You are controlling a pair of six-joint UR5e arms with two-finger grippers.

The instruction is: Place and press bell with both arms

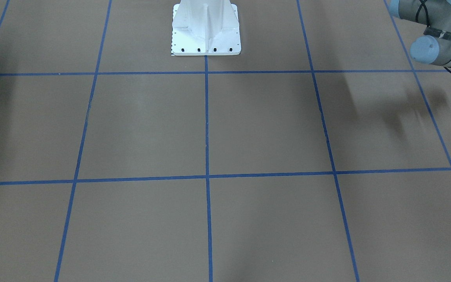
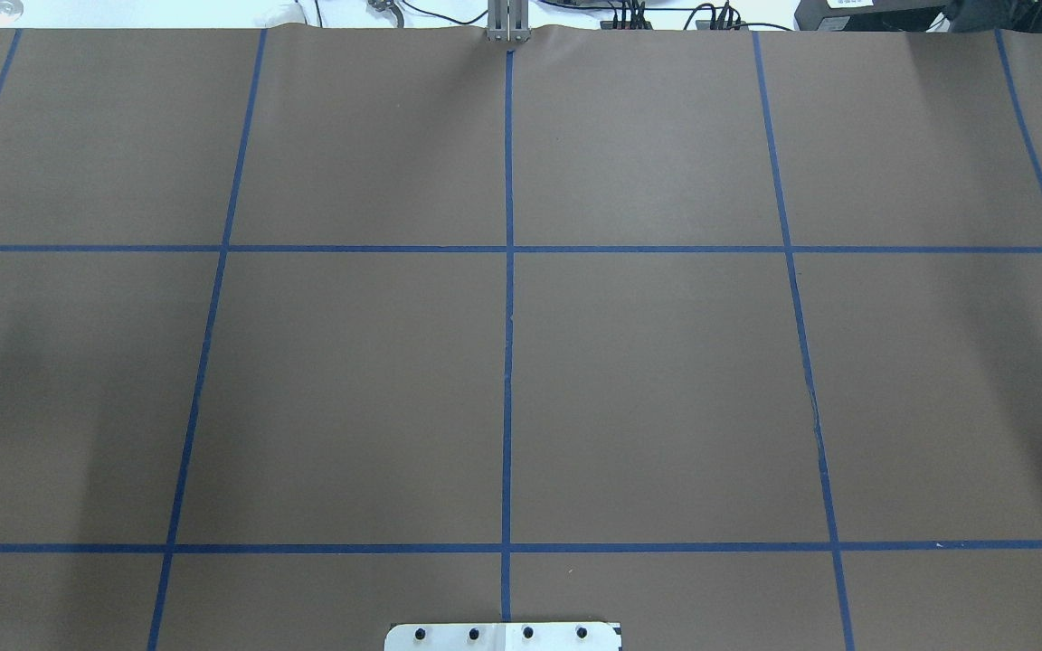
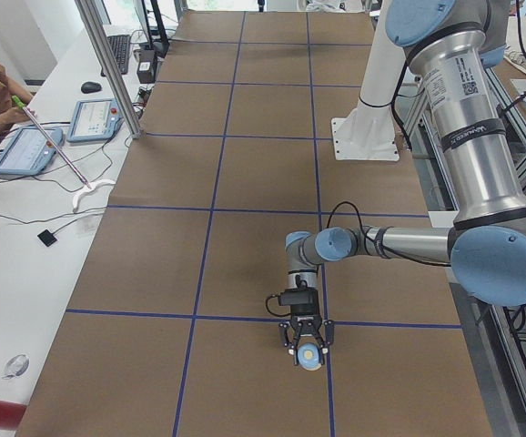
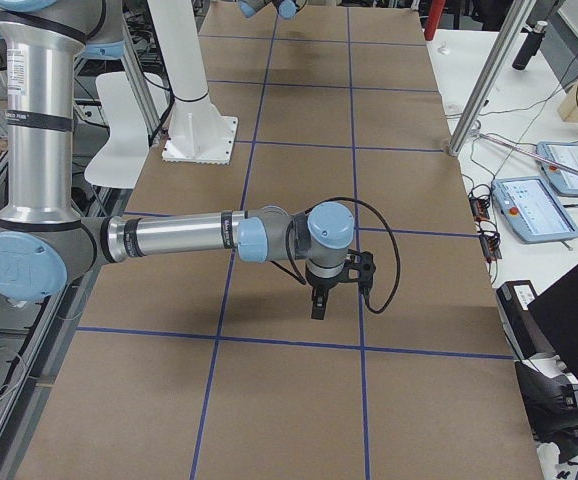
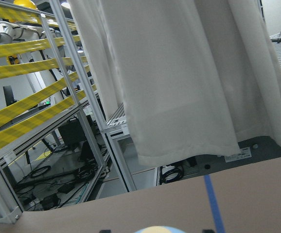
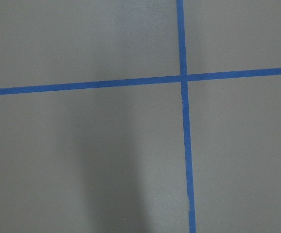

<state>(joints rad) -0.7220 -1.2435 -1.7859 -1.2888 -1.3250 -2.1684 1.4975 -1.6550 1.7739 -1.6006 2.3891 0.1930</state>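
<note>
Well out from the white pedestal (image 3: 367, 144), toward the left end of the table (image 3: 245, 173), the left gripper (image 3: 309, 357) clasps the bell (image 3: 310, 351) between its fingers. The right gripper (image 4: 317, 308) stands fully open.

The overhead view looks forward and down on the bench (image 2: 666, 380) from behind the pedestal (image 2: 503, 636). The front-facing view looks steeply back from the far side, sharing pedestal and taped grid (image 1: 206, 117). Side views look along the bench from each end. The right wrist camera faces straight down, close; the left's nearly level.
</note>
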